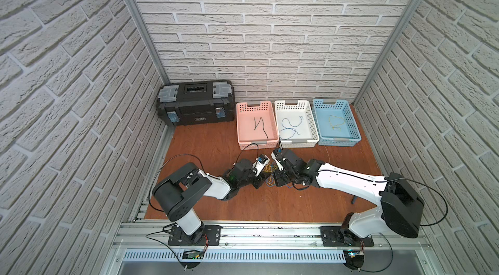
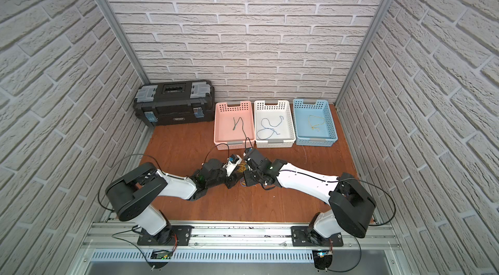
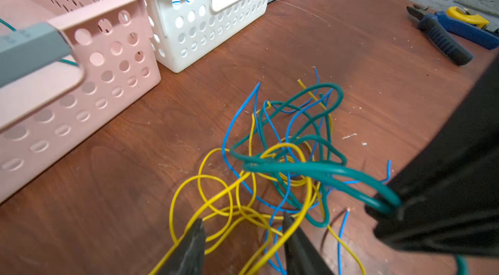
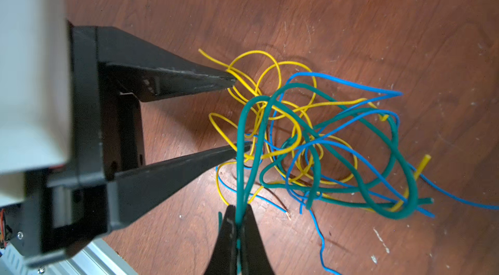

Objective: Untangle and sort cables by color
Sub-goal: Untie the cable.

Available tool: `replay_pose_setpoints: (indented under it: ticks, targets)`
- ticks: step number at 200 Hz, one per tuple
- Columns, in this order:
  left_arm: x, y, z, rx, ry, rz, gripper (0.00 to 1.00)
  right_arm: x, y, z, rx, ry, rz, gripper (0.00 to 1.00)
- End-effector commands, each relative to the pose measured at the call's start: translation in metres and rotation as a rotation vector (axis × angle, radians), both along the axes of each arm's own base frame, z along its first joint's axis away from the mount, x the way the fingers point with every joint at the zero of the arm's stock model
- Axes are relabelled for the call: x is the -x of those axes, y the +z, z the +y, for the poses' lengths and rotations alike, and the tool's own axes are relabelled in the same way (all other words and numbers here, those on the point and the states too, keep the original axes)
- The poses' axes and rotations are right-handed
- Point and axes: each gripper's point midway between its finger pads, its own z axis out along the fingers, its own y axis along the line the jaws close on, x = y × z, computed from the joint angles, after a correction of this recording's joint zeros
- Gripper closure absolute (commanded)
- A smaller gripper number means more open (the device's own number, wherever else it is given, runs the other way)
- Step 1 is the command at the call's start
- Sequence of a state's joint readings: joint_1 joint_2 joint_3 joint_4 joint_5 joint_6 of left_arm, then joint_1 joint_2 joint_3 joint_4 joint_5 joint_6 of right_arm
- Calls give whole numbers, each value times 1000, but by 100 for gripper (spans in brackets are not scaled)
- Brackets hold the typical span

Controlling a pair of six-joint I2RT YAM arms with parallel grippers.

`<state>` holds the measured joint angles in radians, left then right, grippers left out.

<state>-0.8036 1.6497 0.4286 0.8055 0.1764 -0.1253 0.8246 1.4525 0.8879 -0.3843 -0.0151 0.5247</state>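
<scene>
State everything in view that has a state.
Left gripper: open.
Right gripper: shut on teal wire.
Tangle of yellow, blue, teal wires: knotted.
Pink plastic basket: holds teal wires.
White plastic basket: holds blue wires.
Blue plastic basket: holds yellow wire.
Black toolbox: closed.

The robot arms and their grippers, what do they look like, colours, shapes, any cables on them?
Both are alike. The left arm and right arm have smooth white link shells between bulky black joint housings. A thin black cable loops loosely outside each arm. The left gripper and right gripper each have two flat black fingers tapering to sharp points.
</scene>
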Motion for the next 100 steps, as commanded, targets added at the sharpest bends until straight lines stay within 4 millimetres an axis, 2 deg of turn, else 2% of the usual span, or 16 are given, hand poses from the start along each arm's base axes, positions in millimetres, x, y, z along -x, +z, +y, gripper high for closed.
replay_pose_setpoints:
  ticks: [1,9,31,40,69,88,100]
  targets:
    - [0,2,-7,24,-36,-56,55,-6,22,12,-87,30,-66,97]
    - [2,-1,-7,26,-45,-46,62,-7,24,13,-92,30,-72,97]
    - [6,-6,-5,35,-45,-28,92,-13,33,9,-102,0,-110,97]
    - [8,-7,-4,35,-46,-25,100,-17,40,8,-129,-25,-131,97]
    - [11,-13,-2,35,-46,0,100,-28,59,8,-266,-117,-175,95]
    - [11,-13,-2,41,-41,7,100,-31,58,8,-278,-145,-171,86]
    - [11,-14,-2,40,-35,12,100,-34,52,2,-240,-169,-169,91]
